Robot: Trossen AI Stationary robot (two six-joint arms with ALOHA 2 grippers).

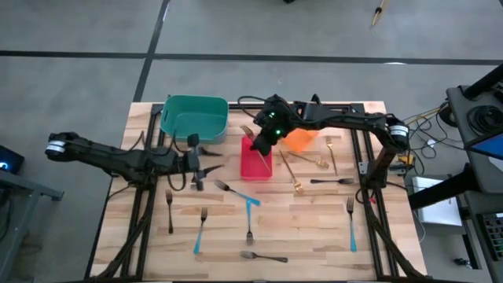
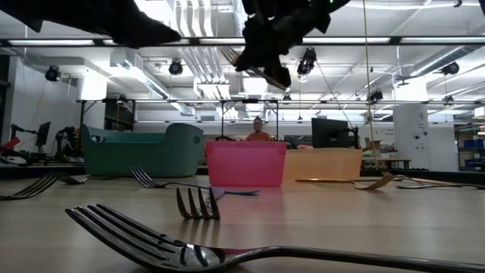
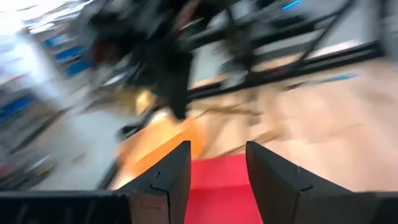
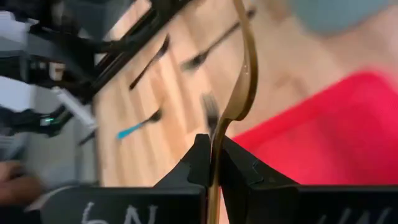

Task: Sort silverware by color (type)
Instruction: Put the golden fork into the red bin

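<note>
My right gripper [image 1: 262,141] hovers above the red bin [image 1: 255,165], shut on a gold fork [image 4: 241,87]. In the low view the fork [image 2: 256,70] hangs slanted high over the red bin [image 2: 246,163]. My left gripper [image 1: 204,163] is open and holds nothing; it hangs high, left of the red bin, between the teal bin [image 1: 194,118] and a silver fork [image 1: 228,189]. Gold forks [image 1: 295,177] lie flat on the table right of the red bin. Blue-handled forks [image 1: 350,228], silver ones and dark ones lie spread over the near half. My right gripper pinches the gold fork between its two fingers at a thin part of the shaft [image 4: 215,158]. The rest of the fork sticks out past the fingertips. The fork is lifted clear, over the red bin [image 4: 323,130]. Which end is held, I cannot tell.
An orange bin [image 1: 301,140] stands right of the red bin, under the right arm. A large silver fork [image 2: 189,254] lies close to the table's near edge. Black frame rails [image 1: 141,212] cross the table on both sides. Cables and equipment stand off the right edge.
</note>
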